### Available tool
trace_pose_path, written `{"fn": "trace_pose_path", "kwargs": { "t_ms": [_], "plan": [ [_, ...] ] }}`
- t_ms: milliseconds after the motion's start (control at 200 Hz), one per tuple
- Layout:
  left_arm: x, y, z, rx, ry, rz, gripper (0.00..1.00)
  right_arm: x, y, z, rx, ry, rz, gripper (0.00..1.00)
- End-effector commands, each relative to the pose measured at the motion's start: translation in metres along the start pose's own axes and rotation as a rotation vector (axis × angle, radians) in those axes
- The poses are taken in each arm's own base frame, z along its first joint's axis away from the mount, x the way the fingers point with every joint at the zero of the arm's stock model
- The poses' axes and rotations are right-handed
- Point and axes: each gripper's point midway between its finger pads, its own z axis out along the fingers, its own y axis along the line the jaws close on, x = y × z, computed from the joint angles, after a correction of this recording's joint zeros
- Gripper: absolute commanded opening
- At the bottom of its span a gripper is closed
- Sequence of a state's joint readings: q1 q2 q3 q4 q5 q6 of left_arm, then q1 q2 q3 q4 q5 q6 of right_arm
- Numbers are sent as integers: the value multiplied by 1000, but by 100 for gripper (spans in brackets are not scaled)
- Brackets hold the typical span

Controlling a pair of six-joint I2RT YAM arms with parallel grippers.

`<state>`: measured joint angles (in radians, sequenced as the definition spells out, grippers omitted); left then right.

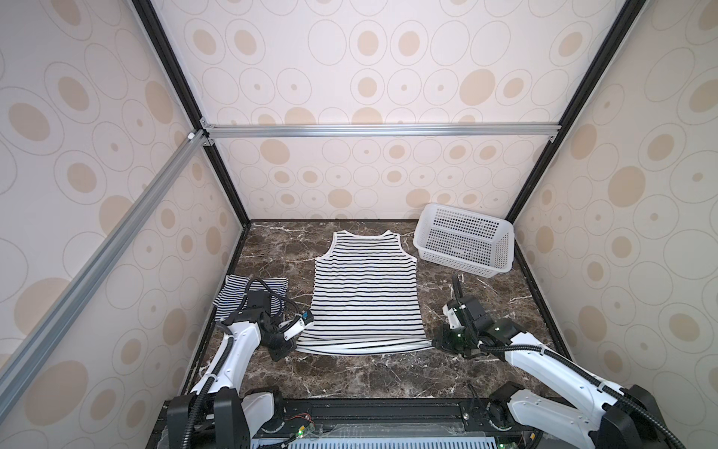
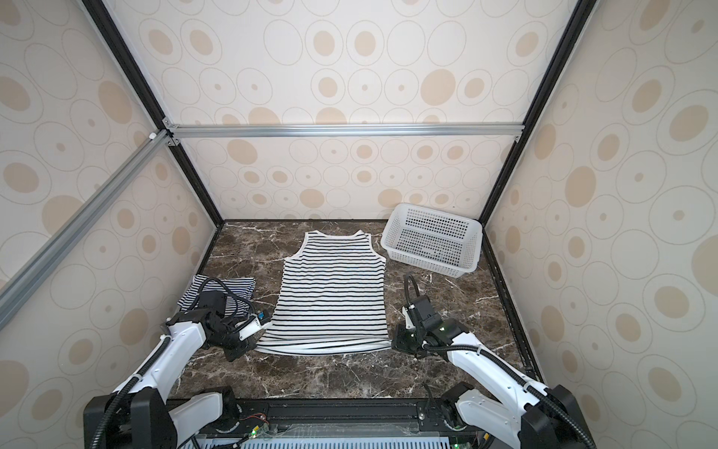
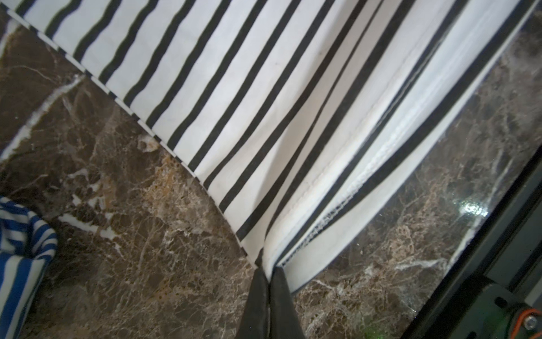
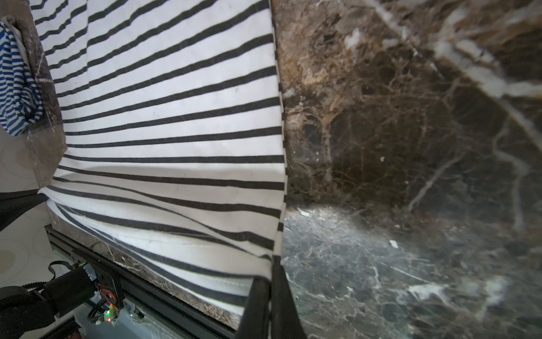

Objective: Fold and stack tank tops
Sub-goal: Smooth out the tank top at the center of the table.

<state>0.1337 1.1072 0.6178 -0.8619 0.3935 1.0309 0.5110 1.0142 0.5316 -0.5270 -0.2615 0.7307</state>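
Pinching the hem (image 1: 361, 347) at both corners, the left claw (image 3: 265, 268) and right claw (image 4: 271, 264) are clenched on the soft wide-striped tank top (image 1: 367, 287), which lies flat on the marble table (image 1: 349, 375). Its long axis runs away from both claws toward the shoulder straps (image 1: 342, 238), but the hem likely gets laid flat the other way. The narrow-striped tank top (image 1: 233, 289) sits bundled just left of it.

flat tank top (image 1: 367, 287): white, thin black stripes
bunched tank top (image 3: 17, 243): dense blue-and-white stripes
basket (image 1: 458, 259): white
my table (image 1: 349, 373): brown marble, white veins
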Motion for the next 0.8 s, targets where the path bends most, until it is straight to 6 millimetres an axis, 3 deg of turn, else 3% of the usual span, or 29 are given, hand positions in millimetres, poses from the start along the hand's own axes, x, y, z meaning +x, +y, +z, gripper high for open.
{"fn": "trace_pose_path", "kwargs": {
  "t_ms": [0,215,410,560,685,795],
  "plan": [
    [5,-3,-6,16,38,37,6,11,-20,5,76,9,40,7],
    [7,-4,-9,36,73,64,21,18,-19,3,94,23,26,22],
    [5,7,-24,-34,92,112,23,15,-14,-18,107,-5,16,31],
    [-24,34,-34,-101,-2,94,28,0,-5,-34,110,-70,10,33],
    [-57,68,-30,-155,-68,40,29,-6,21,-10,57,-38,18,33],
    [-86,77,-16,-160,-87,69,28,-7,40,11,117,6,-40,33]
  ]
}}
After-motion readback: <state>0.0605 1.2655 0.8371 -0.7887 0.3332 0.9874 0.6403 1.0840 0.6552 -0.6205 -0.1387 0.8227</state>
